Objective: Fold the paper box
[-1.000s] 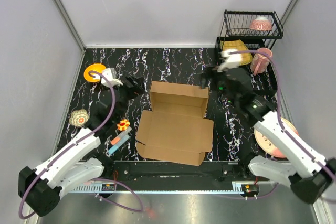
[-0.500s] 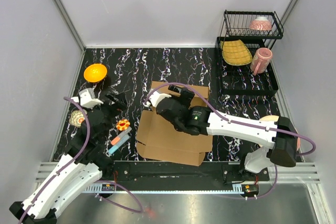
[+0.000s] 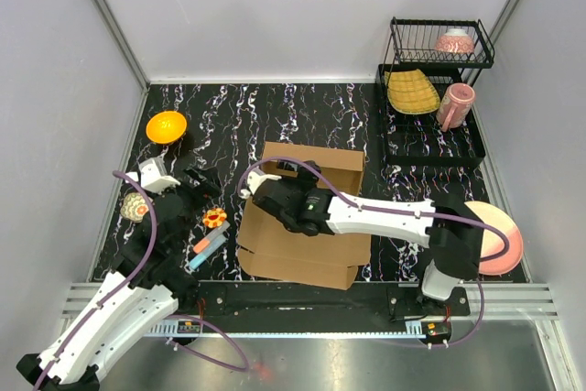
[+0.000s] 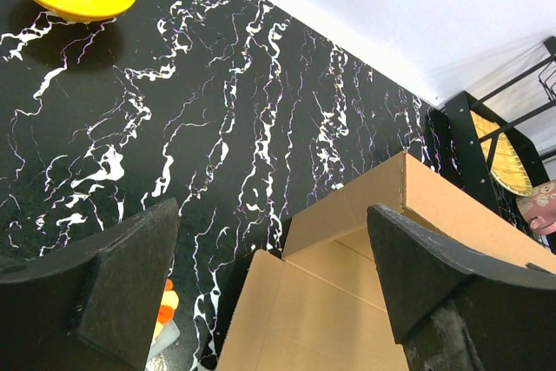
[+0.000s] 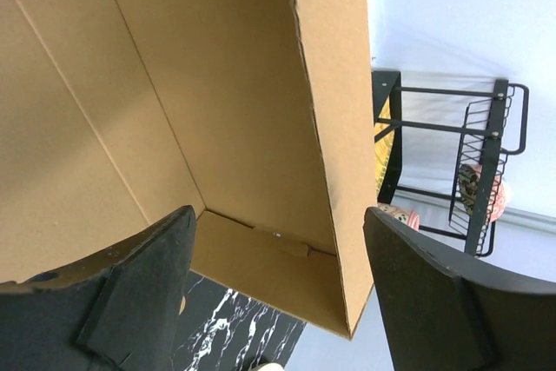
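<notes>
A plain brown box (image 3: 311, 254) lies under the right gripper (image 5: 278, 249), whose fingers are spread wide. The left gripper (image 4: 269, 241), also wide, is at its nine o'clock, and a rack (image 3: 426, 139) at two.

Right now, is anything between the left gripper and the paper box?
Nothing visible: only bare table separates the open left gripper from the paper box. The orange toy sits off that line, toward the arm's base.

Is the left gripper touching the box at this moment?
Apart. The top view shows a strip of black table between the left gripper and the left edge of the box.
</notes>
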Robot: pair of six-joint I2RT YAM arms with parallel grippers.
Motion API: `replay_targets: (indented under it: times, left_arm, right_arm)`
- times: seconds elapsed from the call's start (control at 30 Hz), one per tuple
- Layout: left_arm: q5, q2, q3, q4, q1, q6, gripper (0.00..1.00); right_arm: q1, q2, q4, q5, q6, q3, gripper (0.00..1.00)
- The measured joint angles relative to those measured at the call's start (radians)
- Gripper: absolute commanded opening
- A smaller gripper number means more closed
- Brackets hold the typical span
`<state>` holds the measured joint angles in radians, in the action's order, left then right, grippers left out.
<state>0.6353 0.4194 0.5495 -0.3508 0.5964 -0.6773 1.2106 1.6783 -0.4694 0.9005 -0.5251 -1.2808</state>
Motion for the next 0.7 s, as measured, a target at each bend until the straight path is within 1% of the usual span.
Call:
replay_targets:
  times: [0.2, 0.23, 0.3, 0.33, 0.43, 0.53, 0.57, 0.7]
  left_arm:
    - [0.0, -0.011, 0.0, -0.011, 0.0, -0.004, 0.91]
    - [0.001, -0.013, 0.0, -0.016, 0.0, -0.004, 0.91]
    - [0.001, -0.014, 0.0, -0.019, 0.0, -0.004, 0.91]
    - [0.001, -0.014, 0.0, -0.019, 0.0, -0.004, 0.91]
    - [0.003, -0.018, 0.0, -0.02, 0.0, -0.004, 0.9]
    - [0.008, -0.021, 0.0, -0.021, 0.0, -0.004, 0.9]
    - [0.009, -0.021, 0.0, -0.022, 0.0, -0.004, 0.9]
    - [0.014, -0.02, 0.0, -0.023, 0.0, -0.004, 0.9]
  right_arm:
    - [-0.014, 0.079, 0.051, 0.029, -0.048, -0.028, 0.66]
    - [-0.021, 0.088, 0.056, 0.034, -0.057, -0.036, 0.6]
    - [-0.033, 0.094, 0.071, 0.043, -0.074, -0.042, 0.52]
    - [-0.039, 0.094, 0.079, 0.047, -0.084, -0.043, 0.44]
    - [-0.055, 0.094, 0.099, 0.054, -0.108, -0.045, 0.34]
    - [-0.064, 0.094, 0.122, 0.059, -0.127, -0.045, 0.29]
    - [-0.064, 0.094, 0.13, 0.06, -0.133, -0.044, 0.26]
    - [-0.064, 0.094, 0.158, 0.063, -0.159, -0.035, 0.22]
